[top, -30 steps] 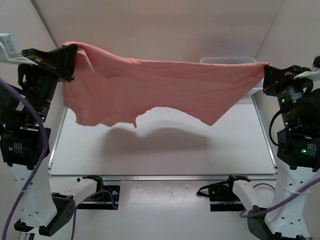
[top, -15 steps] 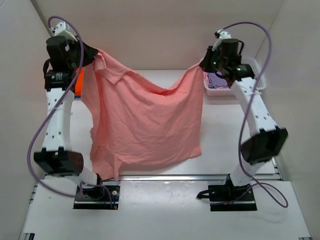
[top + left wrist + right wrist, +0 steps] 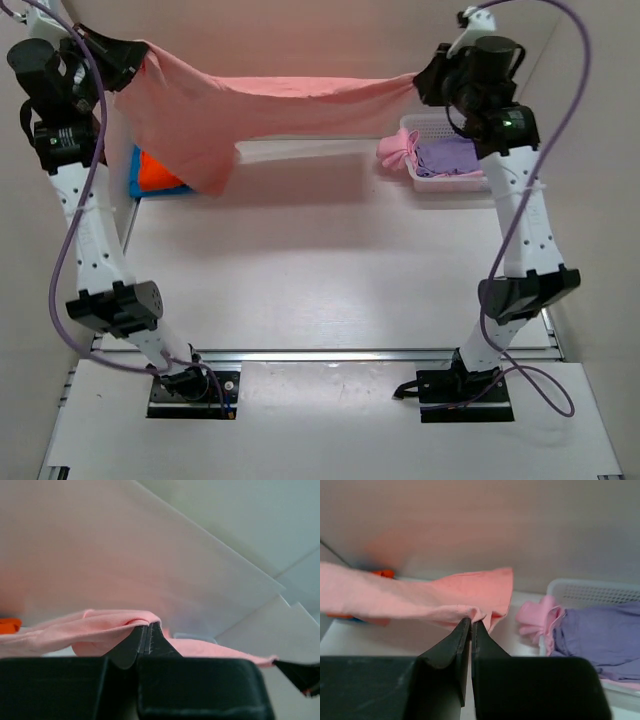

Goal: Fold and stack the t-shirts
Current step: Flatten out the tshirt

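A salmon-pink t-shirt hangs stretched in the air between both grippers, high over the far side of the table. My left gripper is shut on its left end; the left wrist view shows the cloth pinched at the fingertips. My right gripper is shut on its right end, with the cloth bunched at the tips in the right wrist view. A loose part droops at the left. Orange and blue shirts lie stacked at the far left. A brighter pink shirt and a lavender shirt sit in the basket.
A white lattice basket stands at the far right, also in the right wrist view. White walls close in the left, right and back. The table runs to a metal rail at the near edge.
Both arms have moved toward the back. The salmon-pink shirt, which hung down in a sagging sheet half a second ago, is now pulled taut and high at the back.
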`<move>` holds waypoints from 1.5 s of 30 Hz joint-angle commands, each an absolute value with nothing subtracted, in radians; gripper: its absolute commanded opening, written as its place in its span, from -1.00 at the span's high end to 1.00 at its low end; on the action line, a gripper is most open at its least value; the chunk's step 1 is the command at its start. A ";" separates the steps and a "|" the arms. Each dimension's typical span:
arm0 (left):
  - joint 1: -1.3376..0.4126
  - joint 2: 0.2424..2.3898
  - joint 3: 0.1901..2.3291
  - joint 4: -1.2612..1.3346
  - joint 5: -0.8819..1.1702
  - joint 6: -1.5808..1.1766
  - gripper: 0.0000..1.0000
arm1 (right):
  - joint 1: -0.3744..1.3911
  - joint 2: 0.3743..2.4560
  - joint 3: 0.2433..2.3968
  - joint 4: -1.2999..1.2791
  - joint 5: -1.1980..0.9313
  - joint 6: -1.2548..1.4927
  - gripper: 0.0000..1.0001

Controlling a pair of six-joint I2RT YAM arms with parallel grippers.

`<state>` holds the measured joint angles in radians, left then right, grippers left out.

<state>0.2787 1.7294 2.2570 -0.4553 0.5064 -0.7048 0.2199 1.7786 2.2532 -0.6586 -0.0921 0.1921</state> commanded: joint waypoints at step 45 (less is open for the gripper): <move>-0.176 0.528 0.675 -1.070 0.092 -0.693 1.00 | 0.005 1.301 0.850 -0.906 -0.100 0.261 0.99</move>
